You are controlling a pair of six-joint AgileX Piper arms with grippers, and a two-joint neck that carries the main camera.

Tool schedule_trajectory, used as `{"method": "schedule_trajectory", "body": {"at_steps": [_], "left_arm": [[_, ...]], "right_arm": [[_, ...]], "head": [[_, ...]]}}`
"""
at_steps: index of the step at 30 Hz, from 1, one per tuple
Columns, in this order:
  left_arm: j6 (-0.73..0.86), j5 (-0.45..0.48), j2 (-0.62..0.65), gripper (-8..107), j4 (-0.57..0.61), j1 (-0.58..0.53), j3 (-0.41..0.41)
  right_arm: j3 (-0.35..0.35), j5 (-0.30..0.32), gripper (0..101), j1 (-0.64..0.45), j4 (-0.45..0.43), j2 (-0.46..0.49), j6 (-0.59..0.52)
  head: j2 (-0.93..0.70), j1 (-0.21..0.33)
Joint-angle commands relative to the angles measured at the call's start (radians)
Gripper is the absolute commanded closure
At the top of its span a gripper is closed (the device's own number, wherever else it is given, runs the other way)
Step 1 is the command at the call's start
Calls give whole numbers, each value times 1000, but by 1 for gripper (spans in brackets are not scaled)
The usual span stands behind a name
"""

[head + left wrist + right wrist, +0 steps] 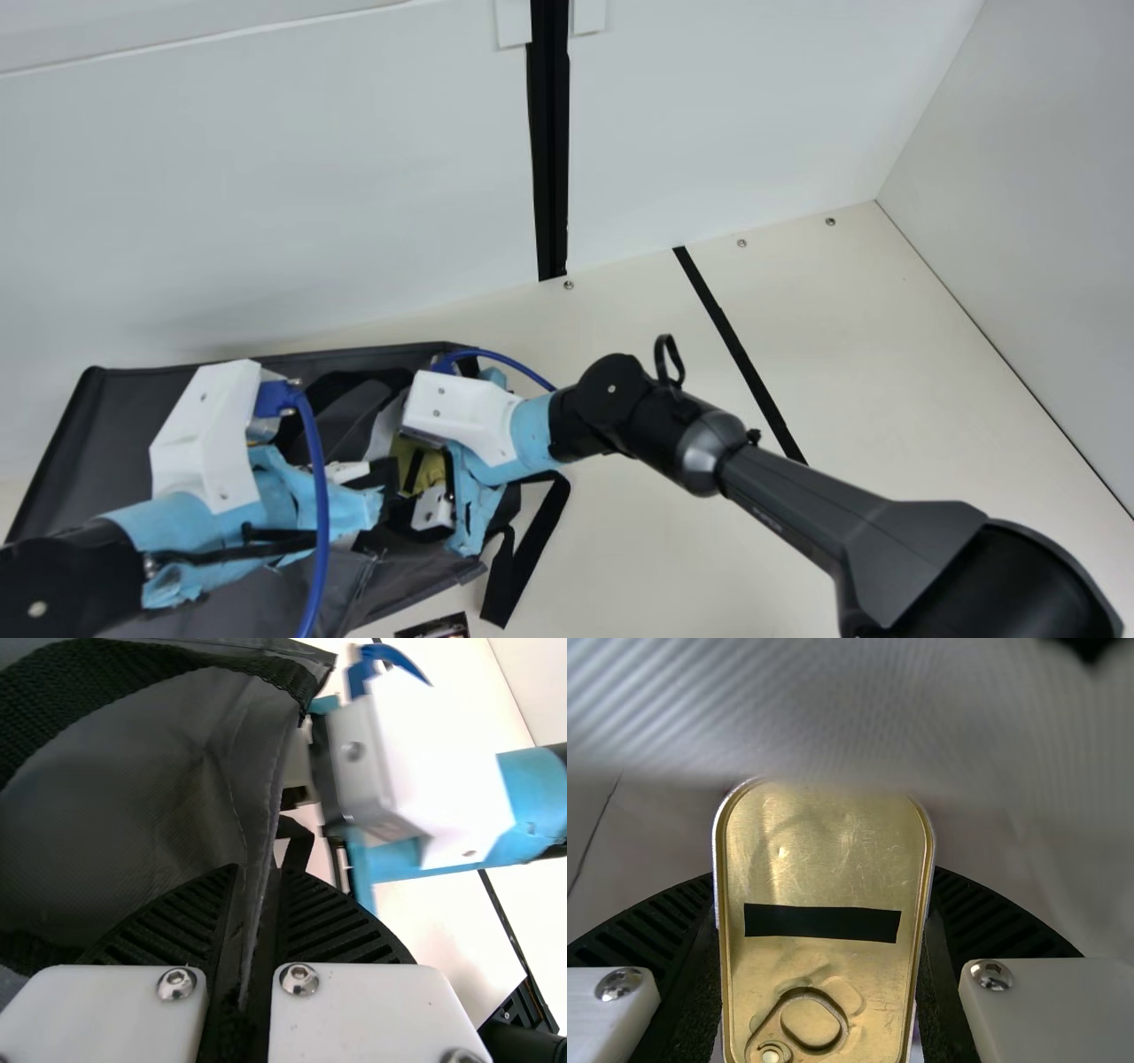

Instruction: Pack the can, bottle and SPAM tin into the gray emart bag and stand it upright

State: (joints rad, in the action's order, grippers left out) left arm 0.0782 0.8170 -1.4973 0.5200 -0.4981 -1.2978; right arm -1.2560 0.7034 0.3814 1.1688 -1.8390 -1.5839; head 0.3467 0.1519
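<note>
In the main view the gray bag (124,425) lies spread at the lower left. My left gripper (379,486) is over its near part; in the left wrist view that gripper (255,930) is shut on the bag's edge (262,859). My right gripper (427,509) is at the bag's opening with the SPAM tin (427,468). The right wrist view has the gold pull-tab face of the tin (819,850) between the two ribbed fingers of my right gripper (824,930), with pale bag lining (850,718) blurred close in front, covering the tin's far end.
A black bag strap (523,567) hangs onto the table right of the bag. A small dark printed item (436,627) is at the main view's bottom edge. Behind the bag rises a white wall (266,195). Bare cream table (656,549) extends to the right.
</note>
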Motion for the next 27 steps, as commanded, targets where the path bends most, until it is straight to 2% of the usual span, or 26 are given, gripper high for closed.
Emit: {"method": "schedule_trajectory", "body": {"at_steps": [1, 4, 15, 27], "left_arm": [[0, 0, 0, 107, 0, 0, 0], [0, 0, 0, 107, 0, 0, 0], [0, 0, 0, 107, 0, 0, 0], [0, 0, 0, 107, 0, 0, 0]], "right_arm": [[-16, -5, 101, 6, 0, -15, 8], [-35, -10, 101, 15, 2, -34, 21], [-67, -23, 65, 31, 1, -60, 52], [-56, -21, 25, 38, -6, -47, 60]], "head": [[2, 23], [2, 23], [2, 23], [2, 23]]}}
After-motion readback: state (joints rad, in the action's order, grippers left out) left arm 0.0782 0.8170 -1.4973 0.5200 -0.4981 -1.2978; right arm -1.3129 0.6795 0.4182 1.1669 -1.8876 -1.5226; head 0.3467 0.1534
